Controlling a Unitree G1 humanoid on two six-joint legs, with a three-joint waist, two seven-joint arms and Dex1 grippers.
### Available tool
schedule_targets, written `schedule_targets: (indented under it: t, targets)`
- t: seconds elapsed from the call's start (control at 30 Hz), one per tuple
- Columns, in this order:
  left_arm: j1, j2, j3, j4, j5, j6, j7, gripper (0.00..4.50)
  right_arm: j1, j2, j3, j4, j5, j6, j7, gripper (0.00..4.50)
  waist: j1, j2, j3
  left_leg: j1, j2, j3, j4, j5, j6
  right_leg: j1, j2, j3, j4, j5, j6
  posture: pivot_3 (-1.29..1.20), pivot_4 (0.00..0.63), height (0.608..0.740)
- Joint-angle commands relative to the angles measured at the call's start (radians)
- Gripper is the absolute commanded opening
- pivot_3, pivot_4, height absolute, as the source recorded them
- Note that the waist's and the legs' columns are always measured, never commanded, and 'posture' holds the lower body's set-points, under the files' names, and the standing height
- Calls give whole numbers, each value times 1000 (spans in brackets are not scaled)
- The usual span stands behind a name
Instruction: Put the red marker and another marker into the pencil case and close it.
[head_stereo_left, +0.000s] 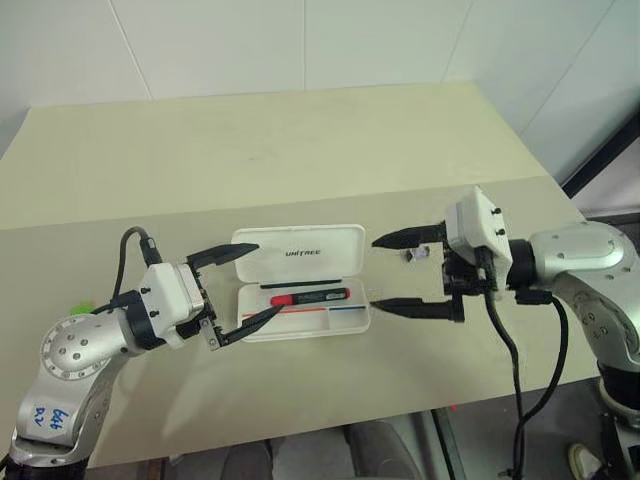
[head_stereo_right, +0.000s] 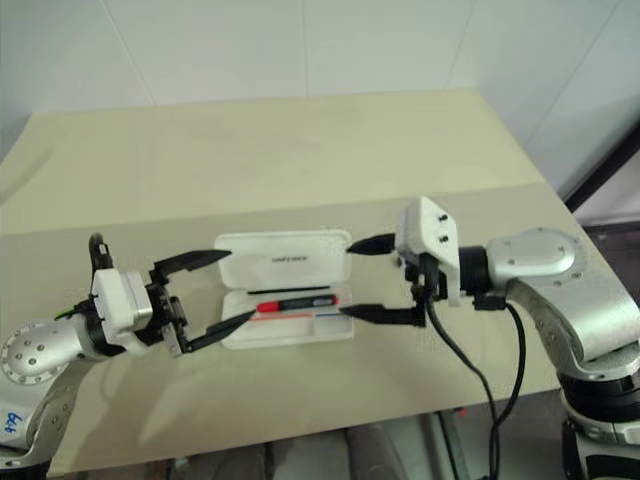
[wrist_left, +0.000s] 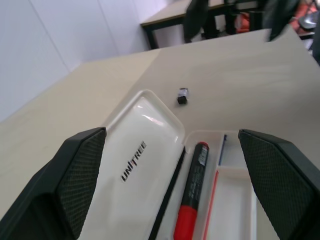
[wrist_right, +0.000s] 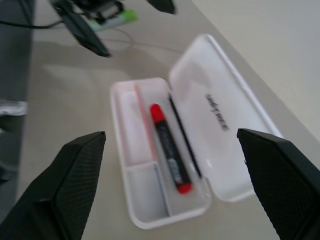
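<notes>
Left gripper is hovering at the near-left end of the pencil case, jaws spread wide, holding nothing. One finger is reaching over the lid's left edge, the other is pointing at the tray's left end.

Right gripper is hanging at the opposite end of the case, jaws equally wide and empty, one finger toward the lid, one toward the tray.

The case is lying open and flat on the table, lid folded toward the far side. The red marker is already lying in the tray, beside a thin dark rod along the hinge side.

The green marker is lying on the table out by the left arm, well apart from the case, not yet packed.

A small dark piece is sitting on the table just past the right end of the case.

Risks, as judged:
- Lid being closed now would leave the green marker out.
- Both grippers are crowding the case; a finger catching the rim could slide it or flick the lid.
- The green marker is sitting partly behind the left arm, so reaching for it may knock it away.
</notes>
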Motion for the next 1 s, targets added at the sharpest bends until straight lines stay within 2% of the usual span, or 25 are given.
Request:
schedule_targets:
  t: [0.03,0.33,0.5,0.7,1.0]
  targets:
    - [22,-15,4,-83,46,49,94,4500,2,26,-8,14,57,-58,35,4447,-1,0,0,0,0,0,0,0,0,0,0,0,0,0,0,0,150,740]
    - [132,-50,78,-238,71,186,254,4500,-56,29,116,108,-15,-129,81,4447,-1,0,0,0,0,0,0,0,0,0,0,0,0,0,0,0,150,740]
    - [276,-101,145,-351,92,230,326,4500,-121,48,185,218,-71,-184,131,4447,-5,0,0,0,0,0,0,0,0,0,0,0,-1,0,0,0,150,740]
    - [419,-177,178,-421,136,274,455,4500,-167,147,192,314,-60,-270,183,4447,-4,0,0,0,0,0,0,0,0,0,0,0,-1,0,-1,0,150,740]
    - [519,-372,121,-409,387,324,692,4500,-202,201,231,406,-109,-344,231,4447,-9,-1,0,0,0,0,0,0,-1,0,0,0,-2,0,-1,0,150,740]
